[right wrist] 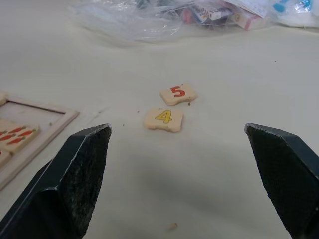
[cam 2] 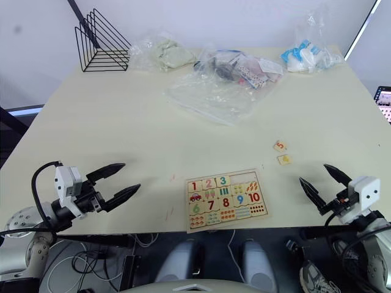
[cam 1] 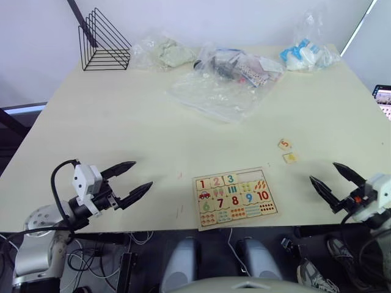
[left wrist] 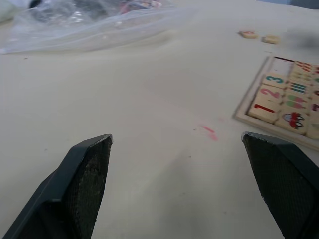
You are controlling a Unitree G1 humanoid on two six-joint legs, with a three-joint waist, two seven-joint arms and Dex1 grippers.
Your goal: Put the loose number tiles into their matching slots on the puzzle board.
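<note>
Head view: left claw (cam 1: 139, 177) and right claw (cam 1: 330, 182), both spread and empty, flank the puzzle board (cam 1: 236, 197) at the counter's near edge. Right wrist view: tiles 4 (right wrist: 164, 119) and 5 (right wrist: 178, 93) nearly touch; a grab could nudge both.

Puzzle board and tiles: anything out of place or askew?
Yes. The 4 tile and 5 tile lie loose on the table, off the puzzle board toward the right gripper; the last two top-row slots are empty. Both tiles sit slightly skewed. Nothing looks damaged.
</note>
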